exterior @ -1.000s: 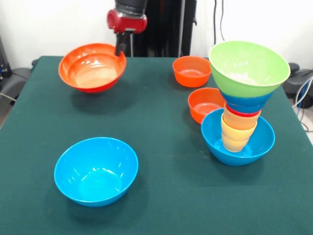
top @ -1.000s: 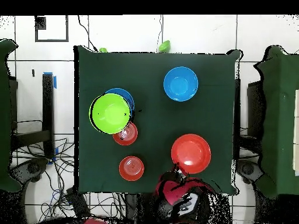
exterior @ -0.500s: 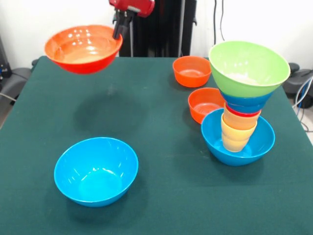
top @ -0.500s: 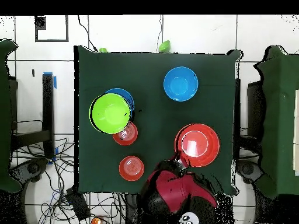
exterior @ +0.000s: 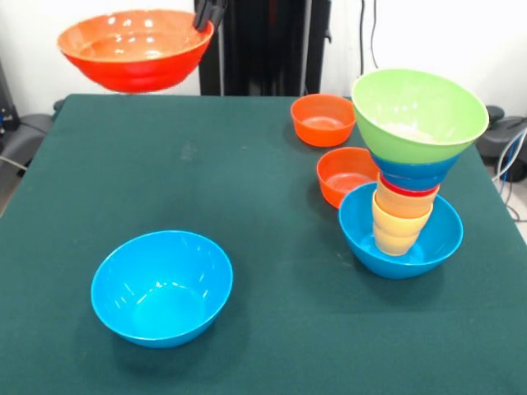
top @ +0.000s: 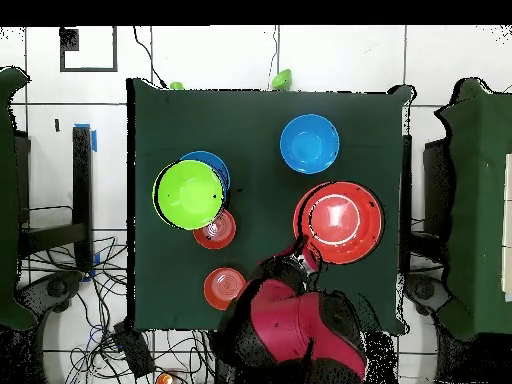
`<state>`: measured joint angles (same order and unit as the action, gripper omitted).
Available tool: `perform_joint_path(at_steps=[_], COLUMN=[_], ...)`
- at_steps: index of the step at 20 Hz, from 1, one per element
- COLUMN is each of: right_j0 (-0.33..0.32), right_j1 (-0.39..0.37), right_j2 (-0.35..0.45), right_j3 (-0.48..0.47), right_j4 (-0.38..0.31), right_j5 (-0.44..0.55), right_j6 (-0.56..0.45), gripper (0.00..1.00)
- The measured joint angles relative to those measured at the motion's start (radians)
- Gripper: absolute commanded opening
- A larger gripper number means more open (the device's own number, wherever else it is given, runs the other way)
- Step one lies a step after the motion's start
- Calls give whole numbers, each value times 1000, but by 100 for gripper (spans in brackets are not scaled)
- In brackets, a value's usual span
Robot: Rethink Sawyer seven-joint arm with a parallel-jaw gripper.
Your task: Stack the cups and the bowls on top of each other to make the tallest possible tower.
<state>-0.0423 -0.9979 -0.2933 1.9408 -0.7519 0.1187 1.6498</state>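
**A:** Bowls first, biggest down. What has changed for your large orange bowl (exterior: 134, 48)?

**B:** A second ago it sat low over the table's (exterior: 272, 189) far left corner; now it hangs well above that corner, level, rim up. Your gripper (exterior: 209, 13) is clamped on its rim at the top edge of the front view. So the pick has held, and I judge the carry to the tower (exterior: 409, 169) comes next.

**A:** And the tower?

**B:** Unmoved near the right edge: light-blue base bowl (exterior: 401, 239), cups nested upward, dark blue bowl, green bowl (exterior: 418, 113) on top. That open green mouth is likely your target.

**A:** The rest?

**B:** The second light-blue bowl (exterior: 161, 286) stays near the front left corner. Two small orange bowls (exterior: 323, 119) remain just left of the tower, towards the far edge.

**A:** Risk?

**B:** The column is narrow low down; set the bowl down gently and centred.
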Motion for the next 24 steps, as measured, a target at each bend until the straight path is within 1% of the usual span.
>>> perform_joint_path(at_steps=[2,7,8,9,13,14,18,24], right_j0=[-2,-10,-5,-2,19,37,73,123], right_j1=[-19,-81,-108,-114,-146,-161,-181,-182], right_j2=[9,51,70,74,95,106,127,139], right_j3=[-2,-1,-2,-3,-16,-28,-58,-99], right_j4=[10,74,111,121,167,191,235,263], right_j5=[1,26,49,58,122,167,253,320], right_j6=[0,0,0,0,0,0,0,0], gripper=[0,0,0,0,0,0,0,0])
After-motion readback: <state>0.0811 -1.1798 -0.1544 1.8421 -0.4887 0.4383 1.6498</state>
